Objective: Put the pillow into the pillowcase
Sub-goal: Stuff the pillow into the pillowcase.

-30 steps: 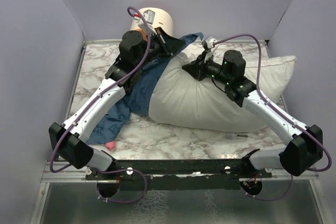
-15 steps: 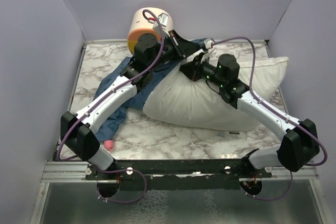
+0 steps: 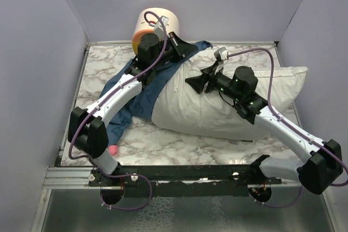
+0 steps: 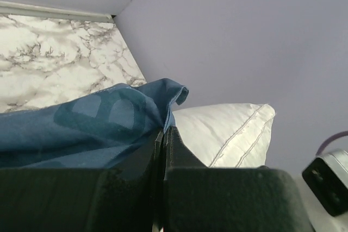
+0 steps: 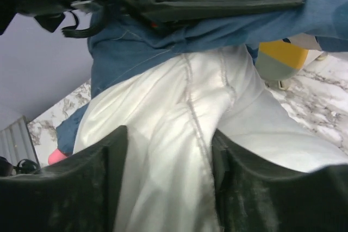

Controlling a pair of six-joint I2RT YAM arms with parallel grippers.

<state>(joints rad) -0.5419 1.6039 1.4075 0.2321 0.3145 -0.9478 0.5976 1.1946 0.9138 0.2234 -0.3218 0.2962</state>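
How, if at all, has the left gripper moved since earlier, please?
Yes: the left gripper moved down a little.

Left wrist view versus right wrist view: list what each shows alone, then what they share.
Left wrist only: a stitched corner of the pillow against the wall. Right wrist only: the right hand open, with its fingers on either side of a pillow seam, the cream-and-orange cylinder, and a small pink thing low on the left. Both: the left hand shut on a fold of the blue pillowcase, the white pillow and the marble table.
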